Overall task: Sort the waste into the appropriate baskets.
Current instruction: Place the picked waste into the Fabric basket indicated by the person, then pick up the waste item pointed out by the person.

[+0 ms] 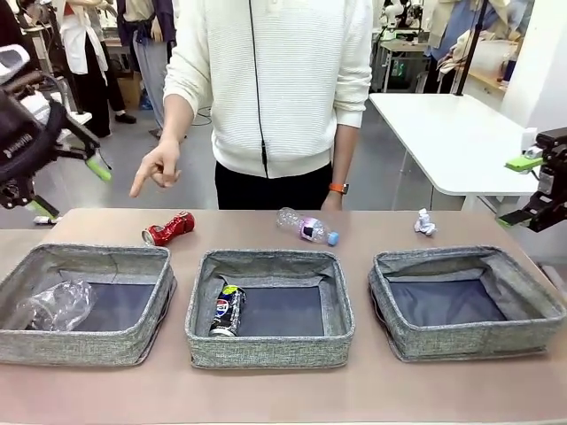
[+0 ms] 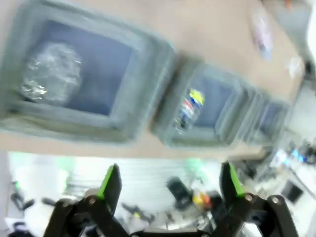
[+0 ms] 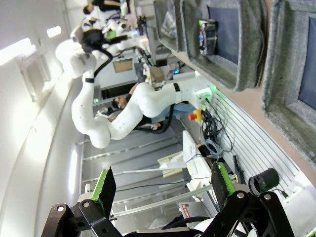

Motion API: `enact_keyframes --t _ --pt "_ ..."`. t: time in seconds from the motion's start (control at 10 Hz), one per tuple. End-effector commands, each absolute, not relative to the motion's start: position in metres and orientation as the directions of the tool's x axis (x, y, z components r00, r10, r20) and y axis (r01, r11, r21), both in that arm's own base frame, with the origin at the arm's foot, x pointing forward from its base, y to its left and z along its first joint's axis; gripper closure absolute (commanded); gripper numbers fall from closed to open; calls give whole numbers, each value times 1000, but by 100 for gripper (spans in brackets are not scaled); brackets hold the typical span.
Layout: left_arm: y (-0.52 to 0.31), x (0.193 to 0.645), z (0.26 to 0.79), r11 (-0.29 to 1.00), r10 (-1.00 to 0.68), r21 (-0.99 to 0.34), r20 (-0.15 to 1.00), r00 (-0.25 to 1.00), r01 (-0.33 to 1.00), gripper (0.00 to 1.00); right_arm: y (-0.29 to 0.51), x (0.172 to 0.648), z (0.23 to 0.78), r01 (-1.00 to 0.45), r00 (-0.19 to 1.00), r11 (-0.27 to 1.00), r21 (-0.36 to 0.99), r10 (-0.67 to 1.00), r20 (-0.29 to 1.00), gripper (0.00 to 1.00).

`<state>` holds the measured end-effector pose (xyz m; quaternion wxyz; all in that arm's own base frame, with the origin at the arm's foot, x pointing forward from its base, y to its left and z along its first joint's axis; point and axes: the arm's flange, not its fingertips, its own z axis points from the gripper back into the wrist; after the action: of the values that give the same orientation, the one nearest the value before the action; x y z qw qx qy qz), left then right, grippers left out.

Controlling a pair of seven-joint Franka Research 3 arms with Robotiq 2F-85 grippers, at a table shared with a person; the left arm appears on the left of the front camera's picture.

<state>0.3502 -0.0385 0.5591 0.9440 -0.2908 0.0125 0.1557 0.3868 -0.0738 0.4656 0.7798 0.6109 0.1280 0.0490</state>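
Now, your left tool (image 1: 71, 189) hangs released above the left end of the desk (image 1: 266, 390) (the right tool (image 1: 518, 190), also released, is well apart). The crushed red metal can (image 1: 168, 229) lies below and right of it, behind the left grey woven basket (image 1: 80, 341), with its long axis roughly left-to-right.

Nothing reads legibly (the logo on the dark can (image 1: 228, 310) blurs).

The left tool (image 1: 69, 188) hangs raised at the robot's left, jaws spread wide and holding nothing, its green-padded fingers (image 1: 99, 169) angled down toward the middle. The right tool (image 1: 516, 190) is held up at the far right, jaws equally wide and holding nothing. In the right wrist view the white left arm (image 3: 138, 103) stands folded at its elbow.
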Motion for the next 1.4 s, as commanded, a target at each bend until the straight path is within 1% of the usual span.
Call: enact_keyframes --t 0.0,0.1,0.2,0.3,0.4,0.5,0.6,0.8,0.9,1.3 --pt "-8 345 591 516 -73 -836 -264 962 -190 0 -72 388 472 99 962 240 966 226 -155 0" --pt "5 343 596 462 -148 -874 -243 959 -150 0 -72 388 472 99 962 240 966 226 -155 0" --pt "22 344 592 355 -237 -930 -193 952 -100 0 -72 388 472 99 962 240 966 226 -155 0" --pt "36 344 581 257 -270 -964 -135 953 -63 0 -72 388 472 99 962 240 966 226 -155 0" --pt "41 346 567 172 -206 -983 -104 973 -68 0 -72 388 472 99 962 240 966 226 -155 0" --pt "39 348 552 133 -110 -988 -98 989 -83 0 -72 388 472 99 962 240 966 226 -155 0" --pt "37 348 538 196 -62 -973 -132 989 -118 0 -72 388 472 99 962 240 966 226 -155 0" --pt "31 350 530 288 14 -943 -168 986 -165 0 -72 388 472 99 962 240 966 226 -155 0" --pt "50 352 529 185 -76 -975 -137 988 -121 0 -72 388 472 99 962 240 966 226 -155 0" --pt "50 352 529 185 -76 -975 -137 988 -121 0 -72 388 472 99 962 240 966 226 -155 0"
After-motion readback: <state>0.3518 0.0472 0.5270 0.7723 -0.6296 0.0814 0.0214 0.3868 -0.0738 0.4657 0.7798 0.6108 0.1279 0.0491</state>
